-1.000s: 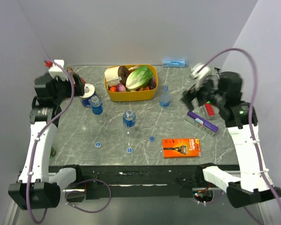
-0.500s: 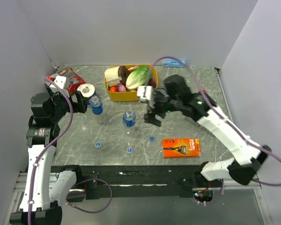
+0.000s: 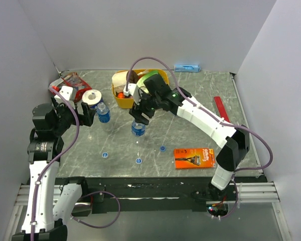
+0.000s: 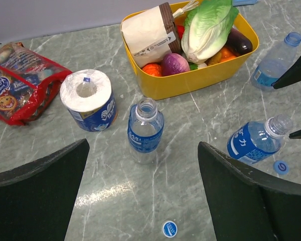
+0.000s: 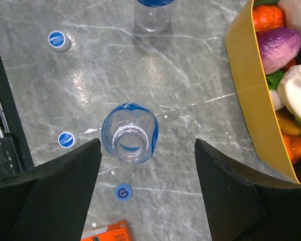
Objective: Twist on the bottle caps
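Note:
Three clear bottles with blue labels stand on the table; only the one by the basket is capped. The left bottle (image 3: 104,114) (image 4: 145,128) is beside the toilet roll. The middle bottle (image 3: 138,127) (image 4: 258,140) (image 5: 129,133) is at the table's centre. The third bottle (image 4: 276,63) stands by the basket and is hidden under my right arm in the top view. Three blue caps (image 3: 105,154) (image 3: 138,160) (image 3: 162,148) lie loose on the table nearer the front. My right gripper (image 3: 139,114) (image 5: 147,145) is open above the middle bottle. My left gripper (image 3: 88,114) (image 4: 143,150) is open, just left of the left bottle.
A yellow basket (image 3: 140,104) of vegetables stands at the back centre. A toilet roll (image 3: 94,98) and a red snack bag (image 3: 72,83) are at the back left. An orange razor box (image 3: 194,157) lies front right. A red strip (image 3: 221,108) lies at the right.
My right arm has swung from the far right across the table to above the middle bottle. My left gripper has moved down and right toward the left bottle.

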### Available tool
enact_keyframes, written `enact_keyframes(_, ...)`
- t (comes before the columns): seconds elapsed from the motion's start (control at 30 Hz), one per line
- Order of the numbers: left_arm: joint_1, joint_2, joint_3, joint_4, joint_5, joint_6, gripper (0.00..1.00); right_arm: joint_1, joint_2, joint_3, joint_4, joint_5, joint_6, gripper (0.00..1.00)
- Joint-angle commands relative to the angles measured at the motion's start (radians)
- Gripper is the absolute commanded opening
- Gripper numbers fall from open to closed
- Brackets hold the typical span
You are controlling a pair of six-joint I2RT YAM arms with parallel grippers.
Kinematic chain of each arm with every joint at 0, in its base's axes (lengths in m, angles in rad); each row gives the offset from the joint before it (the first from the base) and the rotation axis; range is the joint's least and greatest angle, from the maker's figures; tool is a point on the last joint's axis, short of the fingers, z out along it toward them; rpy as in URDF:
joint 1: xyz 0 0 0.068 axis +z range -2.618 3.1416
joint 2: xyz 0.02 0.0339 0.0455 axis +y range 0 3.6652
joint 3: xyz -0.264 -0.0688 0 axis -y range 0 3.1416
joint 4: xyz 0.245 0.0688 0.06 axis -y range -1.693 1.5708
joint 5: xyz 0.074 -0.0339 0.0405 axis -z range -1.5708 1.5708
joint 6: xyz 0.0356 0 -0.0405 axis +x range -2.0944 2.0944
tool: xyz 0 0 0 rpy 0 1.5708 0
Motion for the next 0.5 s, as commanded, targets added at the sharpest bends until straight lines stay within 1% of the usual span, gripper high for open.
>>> enact_keyframes(0.0, 0.004, 0.004, 0.002, 0.023, 0.023, 0.006, 0.96, 0.022, 0.001, 0.041, 0.035, 0.013, 0.028, 0.82)
enact_keyframes(0.07, 0.004, 0.012, 0.005, 0.031, 0.026, 0.001, 0.96, 0.026, 0.013, 0.035, 0.030, 0.017, 0.034, 0.81)
enact_keyframes(0.2, 0.010, 0.016, 0.004, 0.042, 0.032, -0.001, 0.96, 0.031, 0.029, 0.018, 0.025, 0.053, 0.034, 0.75)
enact_keyframes(0.27, 0.009, 0.021, -0.002, 0.055, 0.037, -0.001, 0.96, 0.032, 0.037, 0.015, 0.013, 0.062, 0.034, 0.69)
enact_keyframes(0.3, 0.009, 0.024, -0.002, 0.060, 0.046, -0.001, 0.96, 0.032, 0.037, 0.010, 0.016, 0.065, 0.034, 0.63)
enact_keyframes(0.33, 0.009, 0.029, 0.001, 0.063, 0.063, -0.002, 0.96, 0.032, 0.032, -0.001, 0.024, 0.070, 0.036, 0.61)
enact_keyframes(0.47, 0.009, 0.052, 0.005, 0.091, 0.124, -0.001, 0.96, 0.032, 0.037, -0.002, 0.009, 0.077, 0.042, 0.60)
